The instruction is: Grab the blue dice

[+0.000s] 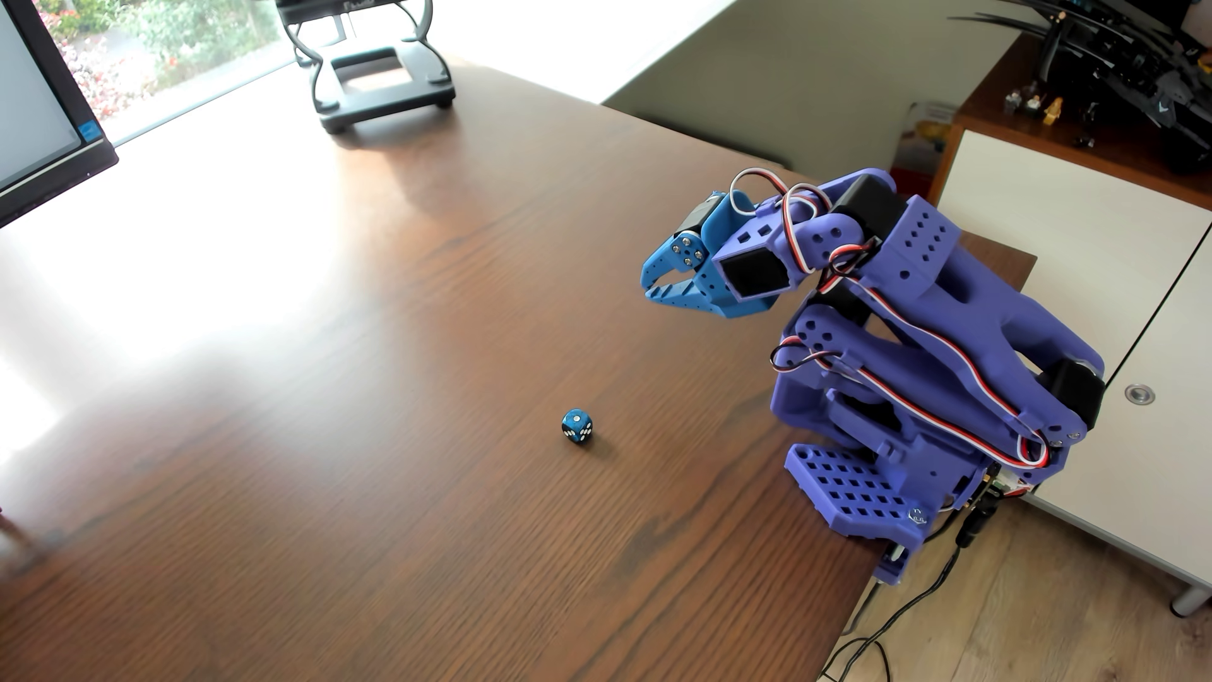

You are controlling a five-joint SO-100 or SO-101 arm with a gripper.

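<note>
Here, one dice (577, 426) sits alone on the brown wooden table (328, 459), out in the open toward the lower middle of the view. It is dark blue with pale speckles; its top face shows a single white pip, and the two side faces turned to the camera carry more white pips, too small to count surely. Nothing touches it.

One purple arm (944, 367) stands clamped at the table's right edge, folded back on itself, with red, white and black wires looping along its links. Its gripper (650, 283) is lighter blue and hangs above the table, well apart from the dice, up and to the right of it in this view. The two jaws point left and lie nearly together, only a thin toothed slit showing between them, and they hold nothing.

No writing on the arm or the dice can be read. One black stand (383, 79) rests at the far end of the table, and part of one monitor (39, 118) shows at the left edge. A white cabinet (1082, 262) stands behind the arm; the dark model and few small figures on top are too blurred for any label to be made out.
</note>
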